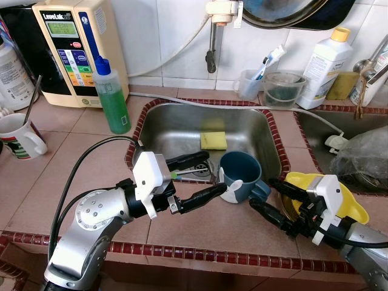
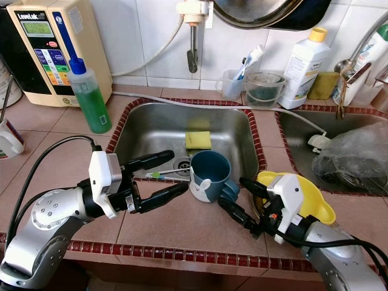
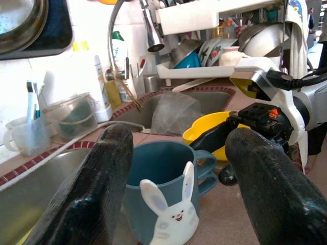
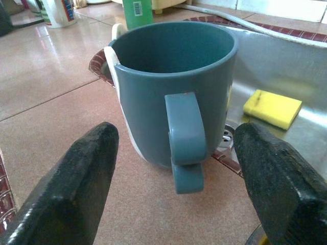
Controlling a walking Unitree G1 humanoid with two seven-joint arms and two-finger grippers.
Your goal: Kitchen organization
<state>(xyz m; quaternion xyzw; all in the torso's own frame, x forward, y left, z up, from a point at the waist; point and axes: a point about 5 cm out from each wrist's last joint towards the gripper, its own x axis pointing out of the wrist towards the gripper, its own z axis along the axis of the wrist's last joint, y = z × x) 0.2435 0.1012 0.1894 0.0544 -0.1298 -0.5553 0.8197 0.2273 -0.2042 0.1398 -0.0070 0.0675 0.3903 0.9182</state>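
Observation:
A blue mug (image 1: pixel 240 177) with a white bunny on its side stands upright on the tiled counter at the front rim of the sink (image 1: pixel 176 124). My left gripper (image 1: pixel 215 172) is open just left of the mug, one finger over the sink and the other on the counter side. In the left wrist view the mug (image 3: pixel 163 194) sits between the fingertips (image 3: pixel 115 153), untouched. My right gripper (image 1: pixel 263 194) is open on the mug's right, facing its handle (image 4: pixel 184 138) without touching it.
A yellow sponge (image 1: pixel 213 140) and a toothbrush (image 2: pixel 160 174) lie in the sink. A yellow dish (image 1: pixel 348 203) sits beneath my right wrist. A green soap bottle (image 1: pixel 113 100), a water purifier (image 1: pixel 73 48) and a white mug (image 1: pixel 18 136) stand to the left. A second sink at the right holds a plastic bag (image 1: pixel 364 154).

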